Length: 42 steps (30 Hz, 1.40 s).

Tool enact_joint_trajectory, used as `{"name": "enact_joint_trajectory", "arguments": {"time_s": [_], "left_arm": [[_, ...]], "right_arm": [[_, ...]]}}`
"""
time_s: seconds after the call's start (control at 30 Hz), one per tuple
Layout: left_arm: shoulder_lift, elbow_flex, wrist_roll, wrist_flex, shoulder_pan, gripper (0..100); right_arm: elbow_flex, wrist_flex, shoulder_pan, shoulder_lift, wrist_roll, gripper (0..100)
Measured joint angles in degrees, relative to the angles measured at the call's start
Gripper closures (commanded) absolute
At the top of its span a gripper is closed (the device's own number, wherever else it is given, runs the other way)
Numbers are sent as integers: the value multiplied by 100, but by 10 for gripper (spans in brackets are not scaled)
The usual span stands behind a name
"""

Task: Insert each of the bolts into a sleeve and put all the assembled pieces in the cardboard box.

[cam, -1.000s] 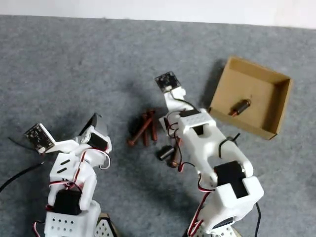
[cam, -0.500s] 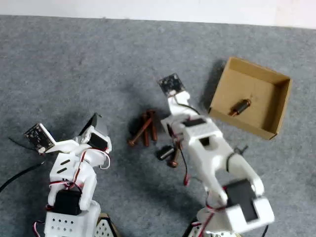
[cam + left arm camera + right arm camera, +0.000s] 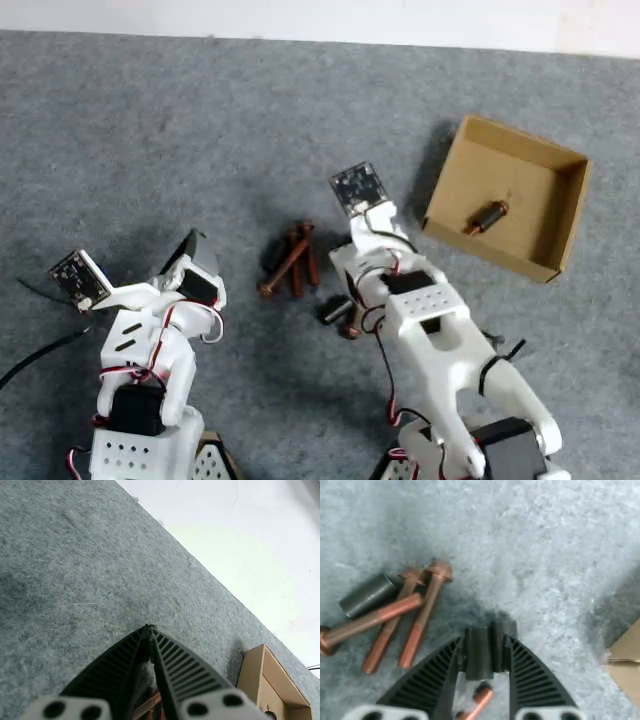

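Dark sleeve (image 3: 480, 661) between right hand's fingers, 3 bolts (image 3: 423, 618) nearby; left hand (image 3: 149, 630) closed.

Robotics lab: left arm (image 3: 150, 340), right arm (image 3: 430, 320), grey felt mat (image 3: 150, 120).

Spread wall to wall with coarse grey felt-like matting (image 3: 140, 120); edged at the far side by plain white wall (image 3: 300, 15).

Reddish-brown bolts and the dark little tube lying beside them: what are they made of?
The reddish-brown threaded bolts look like copper-coloured metal: dull sheen, crisp threads, flanged heads. The dark grey cylindrical sleeve looks like matte blackened metal, though plastic is possible.
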Motion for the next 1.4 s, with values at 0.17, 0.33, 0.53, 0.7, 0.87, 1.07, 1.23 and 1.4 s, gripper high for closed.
{"name": "enact_joint_trajectory", "arguments": {"time_s": [0.17, 0.33, 0.53, 0.7, 0.87, 1.07, 1.23, 1.4], "left_arm": [[0, 0, 0, 0, 0, 986], [0, 0, 0, 0, 0, 986], [0, 0, 0, 0, 0, 986], [0, 0, 0, 0, 0, 986], [0, 0, 0, 0, 0, 986], [0, 0, 0, 0, 0, 986], [0, 0, 0, 0, 0, 986], [0, 0, 0, 0, 0, 986]], "right_arm": [[-35, -35, -220, 598, 9, 904], [-466, 9, -220, 1178, 9, 904], [-1125, 484, -237, 1864, 9, 903], [-1609, 888, -229, 2242, 9, 903], [-1820, 1081, -229, 2505, 9, 908], [-1899, 1222, -176, 2541, 9, 998], [-1934, 1327, -26, 2295, 0, 994], [-1169, 844, 141, 1240, 0, 994]]}}
